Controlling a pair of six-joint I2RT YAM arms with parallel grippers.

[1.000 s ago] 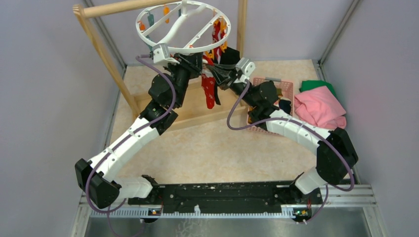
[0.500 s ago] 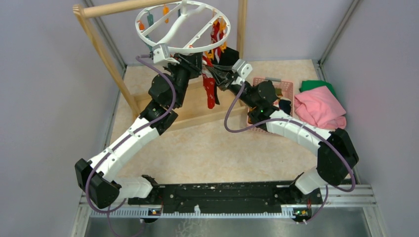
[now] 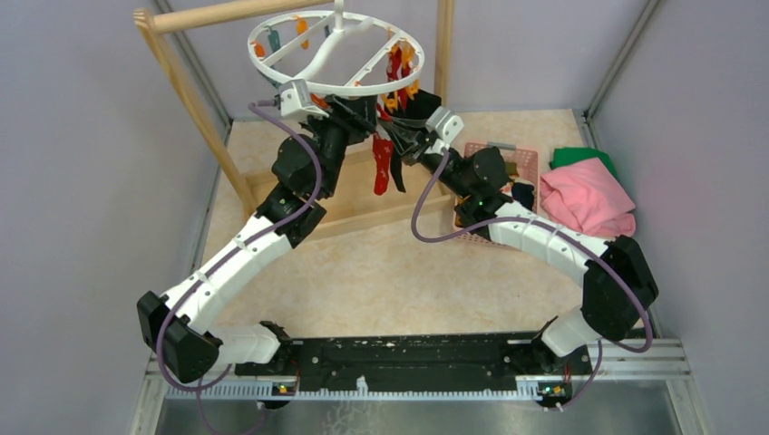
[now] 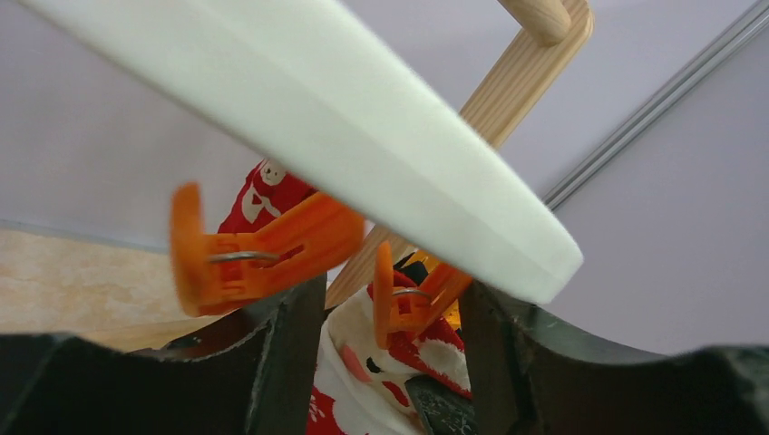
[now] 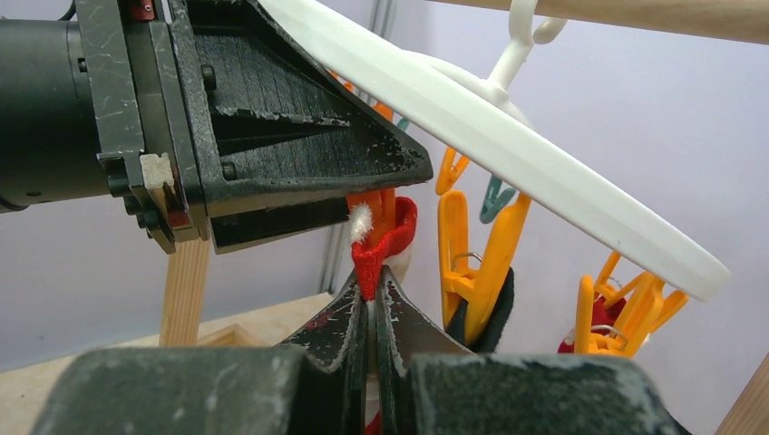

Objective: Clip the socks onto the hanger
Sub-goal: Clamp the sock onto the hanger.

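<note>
The hanger (image 3: 272,68), a white ring with orange and teal clips, hangs from the wooden rack. Under its near rim, the left gripper (image 3: 363,113) stands open. In the left wrist view an orange clip (image 4: 413,304) hangs loose between the fingers (image 4: 290,362), below the ring (image 4: 363,127). That clip bites the top of a red sock with white patterns (image 4: 363,372). The right gripper (image 5: 372,281) is shut on the same sock's red cuff (image 5: 385,240), just under the clip. The sock (image 3: 383,168) dangles between both arms. A black sock (image 5: 501,308) hangs in a yellow clip (image 5: 476,258).
The wooden rack (image 3: 195,109) stands on a board base (image 3: 354,204) at the back. A pink basket (image 3: 526,168) sits at the right, partly behind the right arm. Folded pink (image 3: 585,199) and green (image 3: 580,156) cloths lie beyond it. Another red sock (image 5: 598,317) hangs clipped further right.
The left jaws have spread apart and let the orange clip go. The ring has tipped slightly and the red sock has swung a little. The right gripper stays shut on the sock.
</note>
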